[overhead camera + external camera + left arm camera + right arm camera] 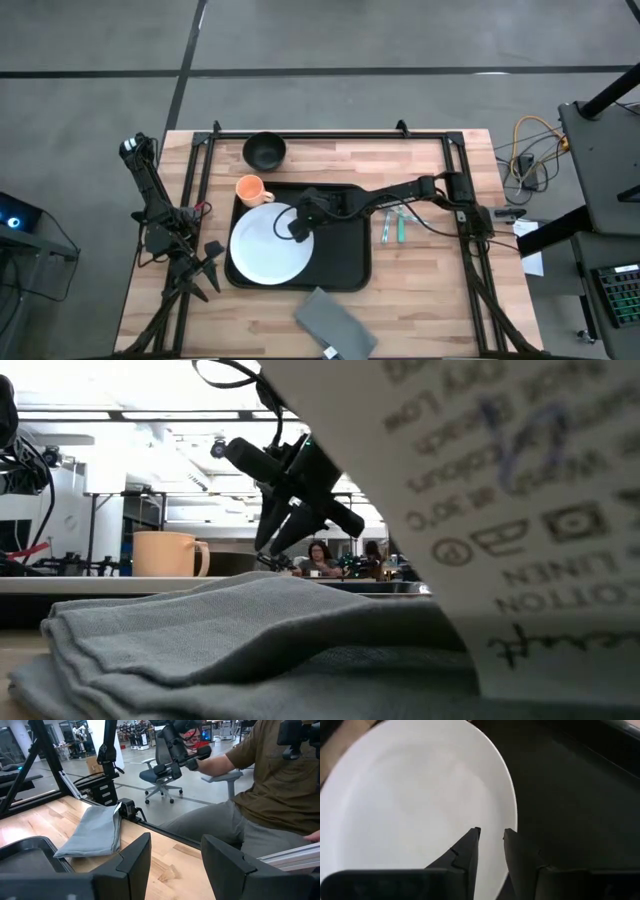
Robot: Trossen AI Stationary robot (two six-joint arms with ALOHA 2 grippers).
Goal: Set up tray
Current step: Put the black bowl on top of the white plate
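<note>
The black tray [345, 262] lies in the middle of the table. A white plate [268, 245] rests flat on its left half. My right gripper [287, 228] hangs just over the plate's right rim [512, 815], pointing steeply down. Its fingers stand a narrow gap apart [491, 832] with nothing between them, and I see no touch. My left gripper [205, 268] waits open [175, 847] at the table's left side, near the front, and holds nothing.
An orange mug [252, 190] stands on the tray, in its back-left corner, and a black bowl [264, 150] stands behind the tray's left end. Two pieces of pale cutlery [392, 226] lie to the tray's right. A folded grey napkin [335, 325] lies at the near edge. A seated person [270, 785] is beyond it.
</note>
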